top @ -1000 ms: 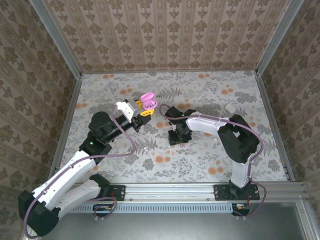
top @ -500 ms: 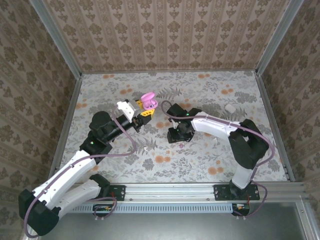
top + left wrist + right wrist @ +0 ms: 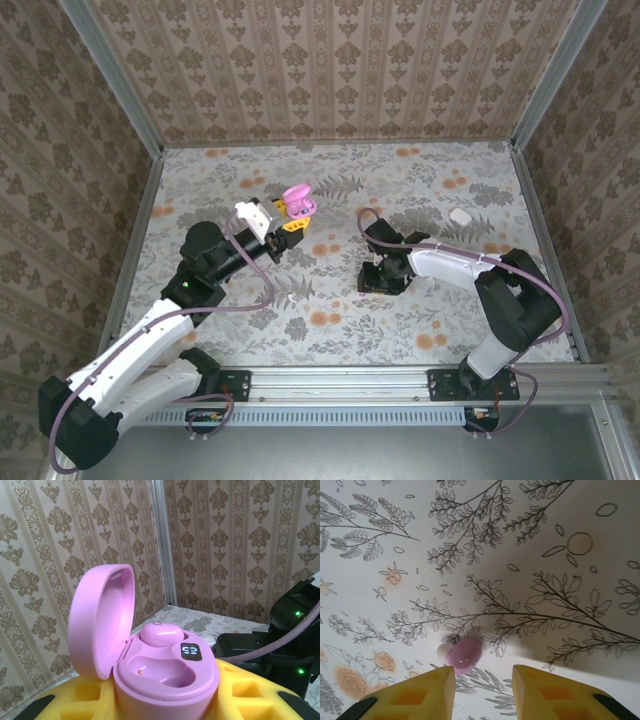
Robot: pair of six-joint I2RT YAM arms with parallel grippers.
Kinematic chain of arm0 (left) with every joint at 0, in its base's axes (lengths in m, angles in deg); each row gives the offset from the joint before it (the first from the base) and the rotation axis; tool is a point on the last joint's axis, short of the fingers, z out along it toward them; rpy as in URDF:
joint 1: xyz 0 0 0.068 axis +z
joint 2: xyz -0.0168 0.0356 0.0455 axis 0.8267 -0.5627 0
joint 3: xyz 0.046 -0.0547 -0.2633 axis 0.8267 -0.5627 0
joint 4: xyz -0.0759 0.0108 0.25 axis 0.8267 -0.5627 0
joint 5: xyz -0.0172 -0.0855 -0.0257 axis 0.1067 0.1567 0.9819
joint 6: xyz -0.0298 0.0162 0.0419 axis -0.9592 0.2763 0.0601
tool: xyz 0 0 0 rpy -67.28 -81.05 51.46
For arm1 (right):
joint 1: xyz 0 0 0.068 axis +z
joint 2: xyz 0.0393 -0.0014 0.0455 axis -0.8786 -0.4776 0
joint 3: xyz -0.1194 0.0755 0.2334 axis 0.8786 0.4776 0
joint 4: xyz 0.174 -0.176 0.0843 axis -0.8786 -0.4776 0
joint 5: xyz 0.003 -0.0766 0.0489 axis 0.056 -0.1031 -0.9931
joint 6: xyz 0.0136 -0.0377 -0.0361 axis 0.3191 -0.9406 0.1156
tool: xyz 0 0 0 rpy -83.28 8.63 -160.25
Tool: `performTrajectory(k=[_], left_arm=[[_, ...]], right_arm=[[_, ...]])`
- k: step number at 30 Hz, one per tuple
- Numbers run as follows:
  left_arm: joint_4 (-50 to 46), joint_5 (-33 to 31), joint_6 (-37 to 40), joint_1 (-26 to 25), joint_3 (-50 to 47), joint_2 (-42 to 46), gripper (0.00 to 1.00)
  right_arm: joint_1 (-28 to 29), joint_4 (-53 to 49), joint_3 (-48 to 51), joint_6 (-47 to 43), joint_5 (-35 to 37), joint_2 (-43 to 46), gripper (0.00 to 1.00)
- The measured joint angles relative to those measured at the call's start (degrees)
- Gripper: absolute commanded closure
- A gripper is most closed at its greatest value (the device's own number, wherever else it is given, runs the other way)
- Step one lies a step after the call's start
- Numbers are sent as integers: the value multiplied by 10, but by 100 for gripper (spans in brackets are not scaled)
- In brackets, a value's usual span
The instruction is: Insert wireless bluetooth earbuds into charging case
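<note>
Pinching the open case (image 3: 165, 677) in our left gripper (image 3: 167, 697), one earbud (image 3: 161, 632) docked, we hold our right gripper (image 3: 482, 680) spread beside the second earbud (image 3: 463, 656).

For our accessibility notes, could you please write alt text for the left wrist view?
An open pink case sits gripped in the left pincer, one earbud seated inside beside an empty slot; patterned walls behind.

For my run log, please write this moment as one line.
left gripper: shut on open charging case | case: seated earbud, other slot empty | right gripper: open above loose earbud on table
</note>
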Motion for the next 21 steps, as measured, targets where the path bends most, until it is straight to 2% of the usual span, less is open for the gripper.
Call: performTrajectory(k=[6, 21], left_arm=[[0, 0, 0, 0, 0, -1, 66], [0, 0, 0, 0, 0, -1, 66]], right_arm=[[0, 28, 0, 18, -9, -7, 66], [5, 31, 1, 21, -22, -16, 62]])
